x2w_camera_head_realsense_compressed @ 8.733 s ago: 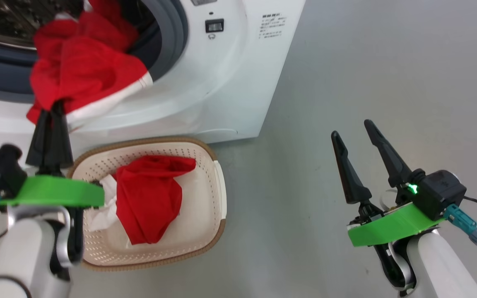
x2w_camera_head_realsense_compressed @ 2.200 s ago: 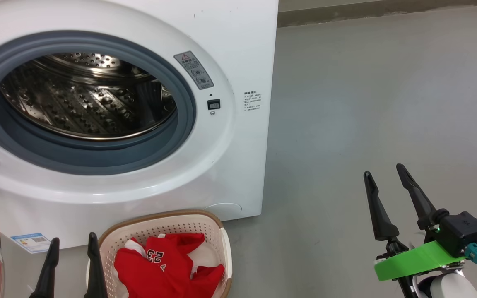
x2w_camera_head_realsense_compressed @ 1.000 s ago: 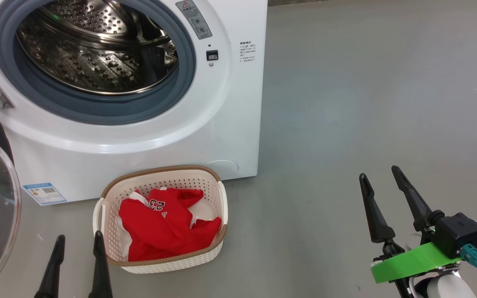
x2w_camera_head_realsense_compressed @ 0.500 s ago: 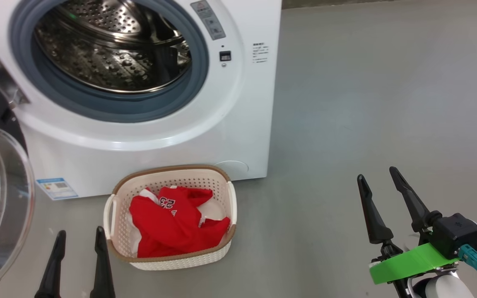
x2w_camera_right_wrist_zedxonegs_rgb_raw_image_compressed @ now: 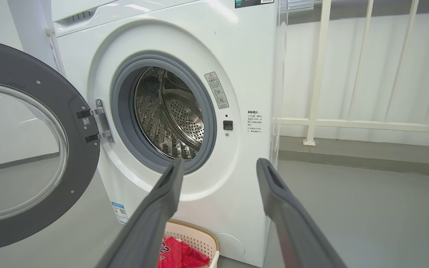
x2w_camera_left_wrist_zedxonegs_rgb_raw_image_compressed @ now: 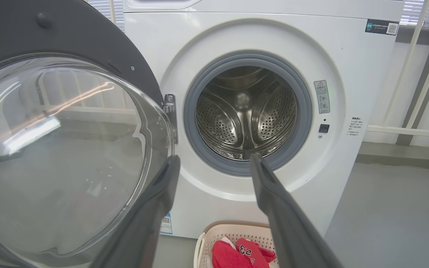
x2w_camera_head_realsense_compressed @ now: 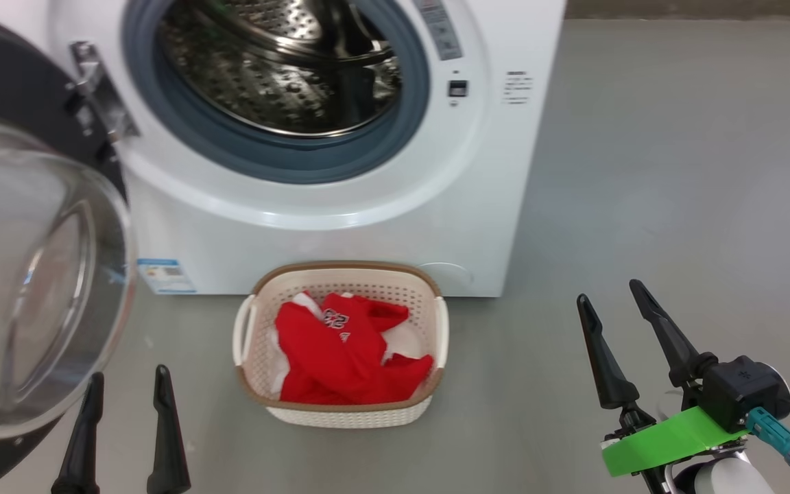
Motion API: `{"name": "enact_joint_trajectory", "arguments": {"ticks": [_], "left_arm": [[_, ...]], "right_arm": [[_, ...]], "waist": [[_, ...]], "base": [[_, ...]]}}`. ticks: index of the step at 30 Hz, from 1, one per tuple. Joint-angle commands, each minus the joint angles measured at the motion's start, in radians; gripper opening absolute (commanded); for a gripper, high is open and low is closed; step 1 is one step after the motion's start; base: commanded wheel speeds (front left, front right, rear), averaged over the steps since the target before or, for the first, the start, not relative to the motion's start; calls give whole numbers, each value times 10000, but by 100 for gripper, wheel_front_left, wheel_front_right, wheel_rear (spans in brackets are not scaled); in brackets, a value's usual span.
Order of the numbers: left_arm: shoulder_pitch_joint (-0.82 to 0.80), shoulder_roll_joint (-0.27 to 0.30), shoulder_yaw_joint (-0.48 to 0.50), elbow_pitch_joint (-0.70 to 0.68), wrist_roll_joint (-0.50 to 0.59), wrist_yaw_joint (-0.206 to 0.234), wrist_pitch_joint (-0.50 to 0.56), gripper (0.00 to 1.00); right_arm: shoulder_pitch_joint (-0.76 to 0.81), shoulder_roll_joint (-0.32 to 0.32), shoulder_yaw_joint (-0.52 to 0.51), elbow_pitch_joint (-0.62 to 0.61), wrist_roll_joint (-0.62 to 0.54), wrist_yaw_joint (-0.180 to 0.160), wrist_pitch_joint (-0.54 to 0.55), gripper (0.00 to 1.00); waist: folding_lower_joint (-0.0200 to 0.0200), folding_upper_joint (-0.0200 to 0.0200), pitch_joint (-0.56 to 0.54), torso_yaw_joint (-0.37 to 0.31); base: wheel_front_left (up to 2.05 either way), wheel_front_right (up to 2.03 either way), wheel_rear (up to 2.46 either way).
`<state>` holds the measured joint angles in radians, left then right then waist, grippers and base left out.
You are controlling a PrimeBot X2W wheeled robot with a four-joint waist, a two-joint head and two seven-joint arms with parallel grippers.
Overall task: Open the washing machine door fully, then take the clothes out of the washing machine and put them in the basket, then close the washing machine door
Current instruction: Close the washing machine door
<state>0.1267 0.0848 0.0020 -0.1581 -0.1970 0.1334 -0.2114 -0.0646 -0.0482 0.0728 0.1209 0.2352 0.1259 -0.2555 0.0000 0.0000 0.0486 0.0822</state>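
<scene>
Both my jaws stood released, grasping nothing, at the head view's lower corners; the clothes (x2w_camera_head_realsense_compressed: pixel 347 357) lay in the basket (x2w_camera_head_realsense_compressed: pixel 347 416) at lower centre, below the washing machine (x2w_camera_head_realsense_compressed: pixel 340 240), with the washing machine door (x2w_camera_head_realsense_compressed: pixel 31 274) open at left.

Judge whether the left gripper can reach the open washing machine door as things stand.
Probably yes: the left gripper, open and empty, sits just beside the washing machine door, with nothing between them.
</scene>
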Motion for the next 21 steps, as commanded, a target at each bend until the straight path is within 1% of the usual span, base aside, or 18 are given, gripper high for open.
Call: {"name": "enact_joint_trajectory", "arguments": {"ticks": [1,14,21], "left_arm": [[-59,100,302,-329,108,100,24,100],[71,189,310,-557,171,309,174,100],[169,229,347,-717,265,487,208,100]], "right_arm": [[-211,-20,219,-266,-129,48,-63,100],[-100,-20,454,-400,-145,48,-63,100],[-57,-20,568,-447,-153,48,-63,100]], "waist": [[0,0,2,517],[0,0,-121,2005],[0,0,-116,2621]], "base": [[0,0,0],[0,0,0],[0,0,0]]}}
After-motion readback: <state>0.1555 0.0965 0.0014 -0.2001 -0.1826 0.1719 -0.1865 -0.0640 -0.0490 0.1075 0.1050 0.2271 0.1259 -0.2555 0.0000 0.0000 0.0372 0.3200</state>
